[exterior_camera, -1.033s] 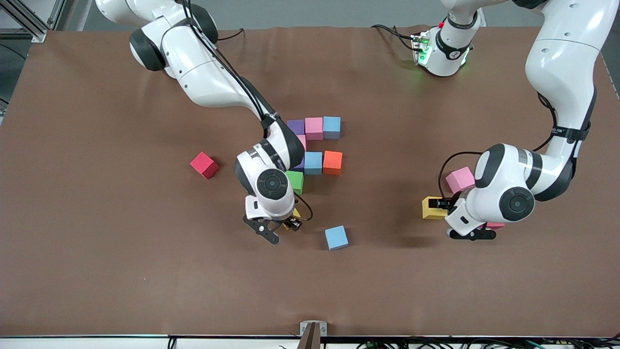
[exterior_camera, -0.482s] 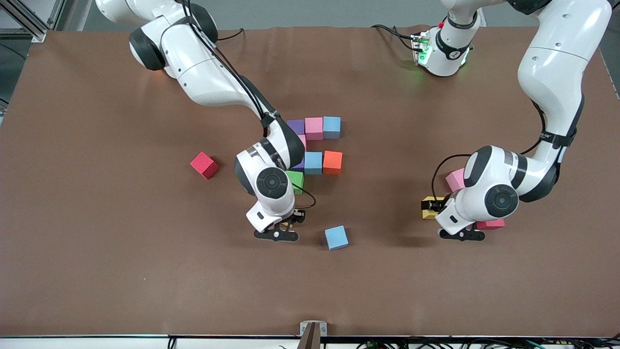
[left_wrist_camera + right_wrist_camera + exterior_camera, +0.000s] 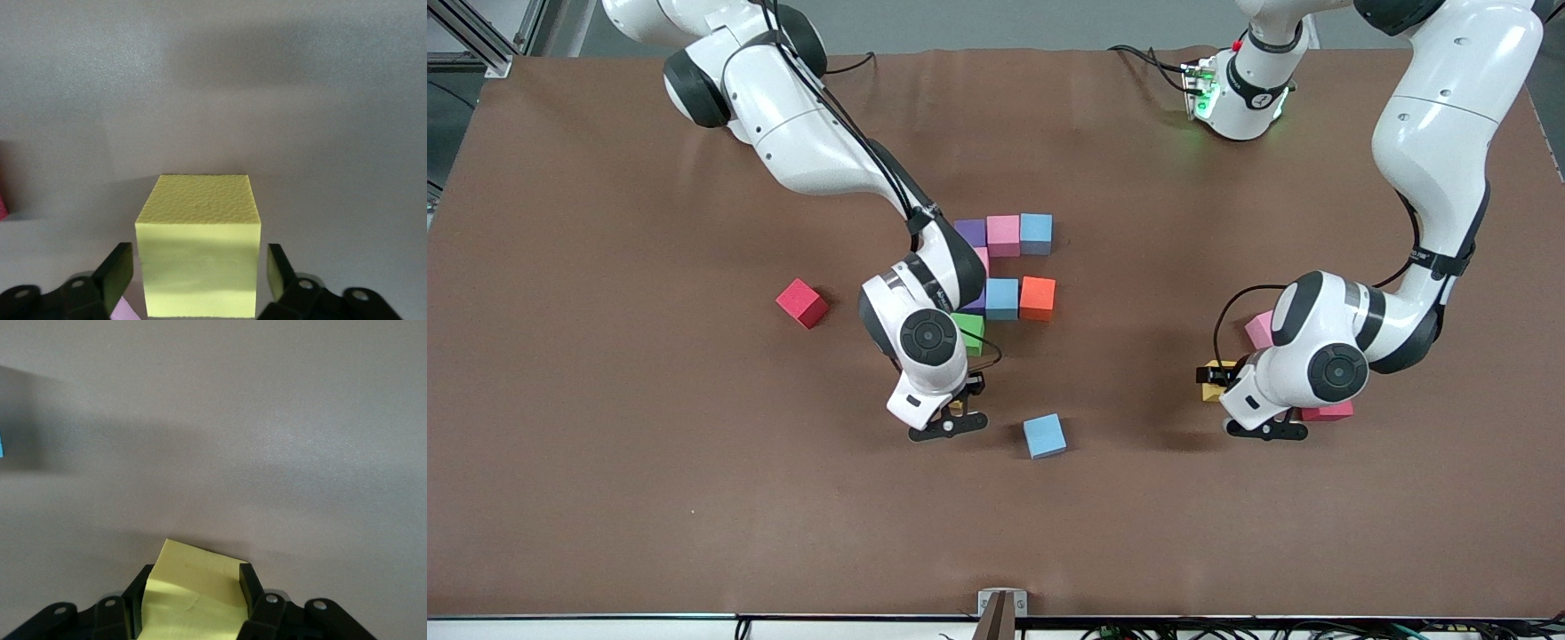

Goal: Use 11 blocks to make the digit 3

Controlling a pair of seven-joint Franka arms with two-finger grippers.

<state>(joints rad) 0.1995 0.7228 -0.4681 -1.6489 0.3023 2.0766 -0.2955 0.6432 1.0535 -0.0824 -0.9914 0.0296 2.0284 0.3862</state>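
Several blocks form a partial figure mid-table: purple (image 3: 970, 233), pink (image 3: 1003, 235) and light blue (image 3: 1036, 233) in a row, then light blue (image 3: 1002, 299), orange (image 3: 1037, 298) and green (image 3: 969, 331). My right gripper (image 3: 951, 413) (image 3: 195, 587) is shut on a yellow block (image 3: 193, 587), low over the mat beside the green one. My left gripper (image 3: 1214, 380) (image 3: 199, 267) straddles a second yellow block (image 3: 197, 247) (image 3: 1209, 388) resting on the table. Its fingers (image 3: 120, 270) stand open with a narrow gap on each side. A loose light blue block (image 3: 1044, 436) lies nearer the camera.
A pink block (image 3: 1259, 329) and a red cube (image 3: 1327, 411) lie partly under the left arm's wrist. Another red cube (image 3: 801, 303) sits toward the right arm's end. Brown mat (image 3: 649, 462) covers the table.
The left gripper has come down around its yellow block and its fingers have narrowed toward it. The right gripper has turned with its yellow block and shifted slightly toward the loose light blue block.
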